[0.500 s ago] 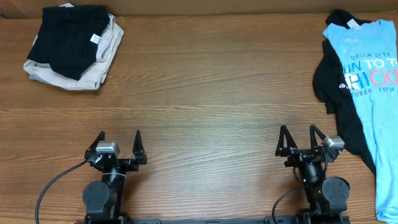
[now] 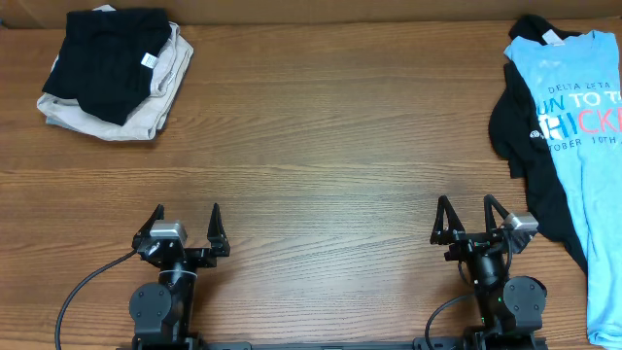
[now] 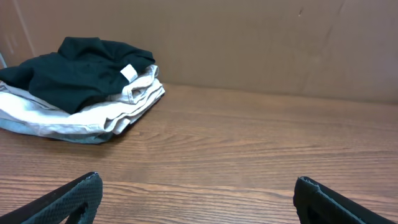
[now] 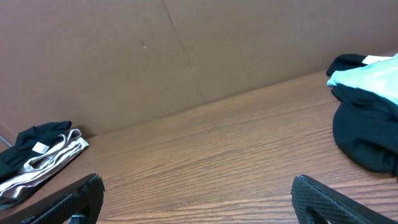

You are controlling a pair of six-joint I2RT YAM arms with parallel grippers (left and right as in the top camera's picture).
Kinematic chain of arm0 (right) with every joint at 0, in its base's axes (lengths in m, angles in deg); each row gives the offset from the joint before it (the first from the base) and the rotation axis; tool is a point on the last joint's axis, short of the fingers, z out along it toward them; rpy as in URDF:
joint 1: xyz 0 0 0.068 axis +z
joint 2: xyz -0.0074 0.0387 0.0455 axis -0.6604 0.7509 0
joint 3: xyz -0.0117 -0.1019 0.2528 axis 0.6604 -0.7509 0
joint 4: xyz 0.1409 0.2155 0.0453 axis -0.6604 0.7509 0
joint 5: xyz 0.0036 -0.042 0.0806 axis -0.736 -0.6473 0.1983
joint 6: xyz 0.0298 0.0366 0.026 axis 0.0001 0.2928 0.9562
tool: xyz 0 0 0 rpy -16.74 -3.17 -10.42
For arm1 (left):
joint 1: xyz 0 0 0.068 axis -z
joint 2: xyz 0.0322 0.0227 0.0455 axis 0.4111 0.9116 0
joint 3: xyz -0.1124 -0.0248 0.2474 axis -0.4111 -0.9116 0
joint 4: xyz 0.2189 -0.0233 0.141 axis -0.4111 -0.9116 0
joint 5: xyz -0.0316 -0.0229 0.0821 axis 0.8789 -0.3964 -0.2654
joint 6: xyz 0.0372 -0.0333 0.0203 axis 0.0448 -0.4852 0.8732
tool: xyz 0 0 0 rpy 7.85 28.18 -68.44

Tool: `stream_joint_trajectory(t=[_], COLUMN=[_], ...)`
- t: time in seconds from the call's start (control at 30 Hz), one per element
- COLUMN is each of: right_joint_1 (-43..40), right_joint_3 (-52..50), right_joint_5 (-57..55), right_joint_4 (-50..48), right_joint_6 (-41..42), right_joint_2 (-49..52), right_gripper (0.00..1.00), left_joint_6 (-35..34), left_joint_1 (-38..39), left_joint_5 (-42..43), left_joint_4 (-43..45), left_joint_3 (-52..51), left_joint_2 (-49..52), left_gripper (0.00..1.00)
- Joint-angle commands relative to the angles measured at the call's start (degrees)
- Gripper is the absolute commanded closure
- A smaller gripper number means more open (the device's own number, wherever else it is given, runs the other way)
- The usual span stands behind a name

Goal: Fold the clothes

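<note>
We've got the left gripper (image 2: 187,209) and right gripper (image 2: 466,201) both spread wide, holding nothing, at the near edge. The blue T-shirt (image 2: 583,146) lies over a black top (image 2: 513,136) on the far right; a folded pile (image 2: 112,73) sits far left.

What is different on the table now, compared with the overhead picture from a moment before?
Nothing visibly changed. The left gripper and the right gripper are open and empty at the near edge, as before. The blue T-shirt lies over the black top at the right, and the folded pile sits at the far left, both untouched.
</note>
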Motion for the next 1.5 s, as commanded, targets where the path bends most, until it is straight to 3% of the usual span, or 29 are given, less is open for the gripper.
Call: stream_joint_trajectory(t=[0.0, 1.07, 1.47], right_joint_1=[0.2, 0.2, 0.2], right_joint_3=[-0.6, -0.6, -0.6], right_joint_5=[-0.5, -0.5, -5.9], right_joint_4=[-0.3, -0.3, -0.4], right_joint_6=[0.0, 0.0, -1.7], right_joint_2=[-0.6, -0.6, -0.6], right_gripper=[0.00, 0.00, 0.00], left_joint_6=[-0.6, -0.6, -0.6], left_joint_1=[0.3, 0.3, 0.3], left_joint_5=[-0.8, -0.8, -0.5], left_joint_4=[0.1, 0.1, 0.1], left_joint_3=[-0.4, -0.4, -0.4], left_joint_2=[-0.6, -0.6, -0.6], left_gripper=[0.00, 0.00, 0.00])
